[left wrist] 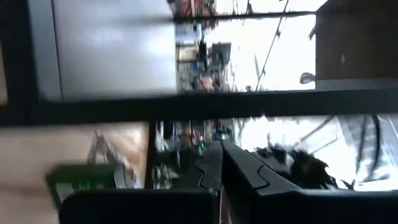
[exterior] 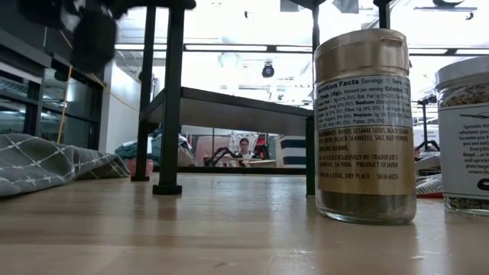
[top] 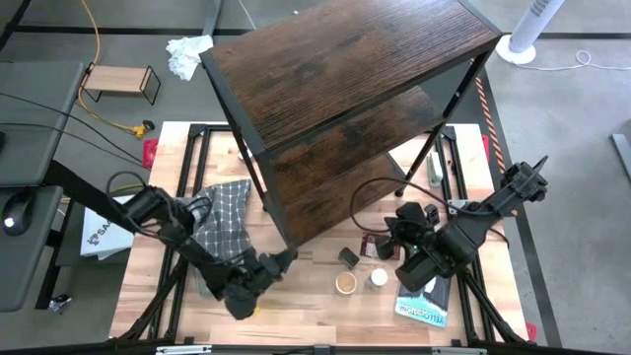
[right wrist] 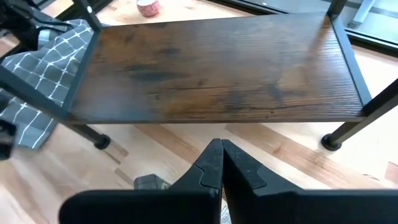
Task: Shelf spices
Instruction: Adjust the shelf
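Observation:
The shelf stands at the table's far middle, its black legs on the wood; its lowest board fills the right wrist view. Three spices stand near the front edge: a dark-capped jar, a tan round canister and a white-capped jar. The low view shows a gold-capped jar up close. My left gripper hovers by the shelf's front left leg, shut on nothing. My right gripper is above the jars, also shut and empty.
A grey checked cloth lies left of the shelf, under the left arm. A blue-and-white book lies at the near right beneath the right arm. Another jar stands at the low view's right edge. A small light-wood stand sits on the floor, far left.

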Robot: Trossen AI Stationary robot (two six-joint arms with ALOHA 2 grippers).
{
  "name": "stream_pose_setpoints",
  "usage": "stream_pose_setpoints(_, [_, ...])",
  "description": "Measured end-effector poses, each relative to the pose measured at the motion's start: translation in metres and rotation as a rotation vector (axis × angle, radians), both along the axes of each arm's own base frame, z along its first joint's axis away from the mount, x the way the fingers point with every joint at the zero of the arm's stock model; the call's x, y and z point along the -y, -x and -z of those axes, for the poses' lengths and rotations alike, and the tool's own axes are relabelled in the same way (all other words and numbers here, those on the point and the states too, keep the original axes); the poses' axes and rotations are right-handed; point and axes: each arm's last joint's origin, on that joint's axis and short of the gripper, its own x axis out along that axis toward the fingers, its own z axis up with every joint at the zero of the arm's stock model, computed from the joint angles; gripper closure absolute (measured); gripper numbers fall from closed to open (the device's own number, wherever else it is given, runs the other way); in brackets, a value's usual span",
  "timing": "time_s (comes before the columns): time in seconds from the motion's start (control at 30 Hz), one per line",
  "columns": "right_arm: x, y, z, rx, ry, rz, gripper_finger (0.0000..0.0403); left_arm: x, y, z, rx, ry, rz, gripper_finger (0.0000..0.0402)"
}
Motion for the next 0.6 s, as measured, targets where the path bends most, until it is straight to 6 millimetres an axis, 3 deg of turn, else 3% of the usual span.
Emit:
stream_pose_setpoints(0.2, [-0.002, -0.001, 0.000, 0.019, -0.012, -0.004, 0.0403, -0.020, 0.004, 0.003, -0.014, -0.013, -0.036, 0.0402])
stream_pose_setpoints(0.37, [-0.004, -0.001, 0.000, 0.027, -0.018, -0.010, 0.0403, -0.039, 0.021, 0.001, -0.022, -0.024, -0.060, 0.0402])
stream_pose_setpoints(0.6, [-0.009, 0.002, 0.000, 0.024, -0.026, -0.031, 0.0403, -0.085, 0.049, -0.009, -0.049, -0.047, -0.131, 0.0402])
